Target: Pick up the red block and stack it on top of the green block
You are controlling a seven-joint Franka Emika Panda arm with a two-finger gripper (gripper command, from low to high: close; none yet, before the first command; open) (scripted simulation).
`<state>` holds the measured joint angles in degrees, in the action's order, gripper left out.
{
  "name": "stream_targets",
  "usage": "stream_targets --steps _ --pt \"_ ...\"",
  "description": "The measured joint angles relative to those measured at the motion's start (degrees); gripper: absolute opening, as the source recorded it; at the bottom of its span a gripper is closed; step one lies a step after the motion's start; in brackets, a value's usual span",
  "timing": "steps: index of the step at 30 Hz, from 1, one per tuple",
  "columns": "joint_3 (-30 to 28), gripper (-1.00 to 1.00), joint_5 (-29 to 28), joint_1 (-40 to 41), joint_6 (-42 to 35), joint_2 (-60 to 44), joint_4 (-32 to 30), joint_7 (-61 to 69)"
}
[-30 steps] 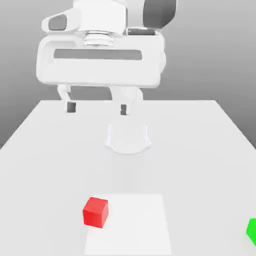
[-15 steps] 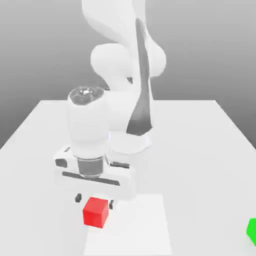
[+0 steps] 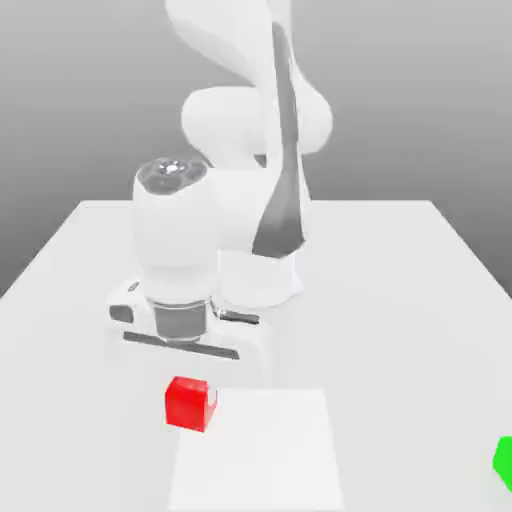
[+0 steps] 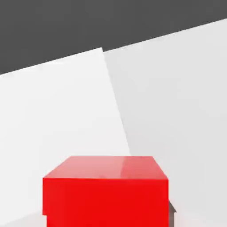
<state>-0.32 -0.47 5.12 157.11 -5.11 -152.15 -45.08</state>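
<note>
Clearly, the gripper [image 3: 191, 395] is closed on the plain, bright red block [image 3: 188, 405].

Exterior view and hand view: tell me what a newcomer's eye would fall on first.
Probably the red block, vivid against all the white, held in the gripper near the white square's corner and looming large in the hand view. Next, likely the green block, cut off by the exterior view's right edge.
</note>
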Motion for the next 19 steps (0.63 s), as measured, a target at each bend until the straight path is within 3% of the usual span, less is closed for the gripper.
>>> stream_targets --steps 12,15,16,19 --pt "17.4 -1.0 -7.5 -15.9 -11.1 -9.7 19.8 18.3" --pt "18.7 -1.0 -12.3 -20.9 -9.6 -17.0 25.0 20.1" --pt "18.0 1.0 -13.7 -22.2 -8.1 -19.4 25.7 19.8" --pt "18.0 1.0 -13.7 -22.2 -8.1 -19.4 25.7 19.8"
